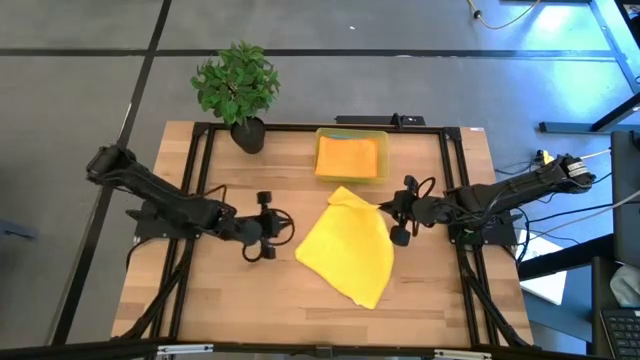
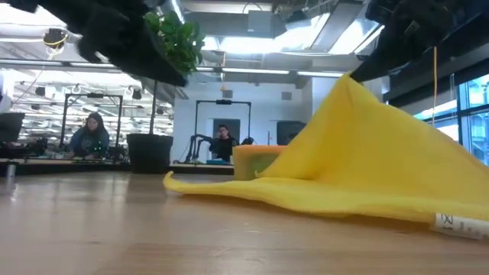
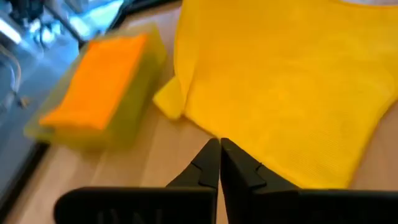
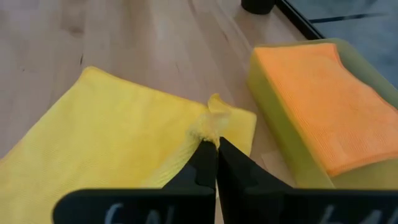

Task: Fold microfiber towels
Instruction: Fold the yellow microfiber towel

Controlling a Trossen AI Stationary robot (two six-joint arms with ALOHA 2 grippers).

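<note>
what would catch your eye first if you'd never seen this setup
The bright yellow towel sprawls over the middle of the wooden table, one corner pinched and lifted by the right pincer, so it rises like a tent in the low view. Behind it, a yellow bin holds an orange towel, and a potted plant stands at the far left corner.

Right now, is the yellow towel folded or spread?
Mostly spread. The yellow towel lies open on the table, one edge lifted by the shut right end effector.
</note>
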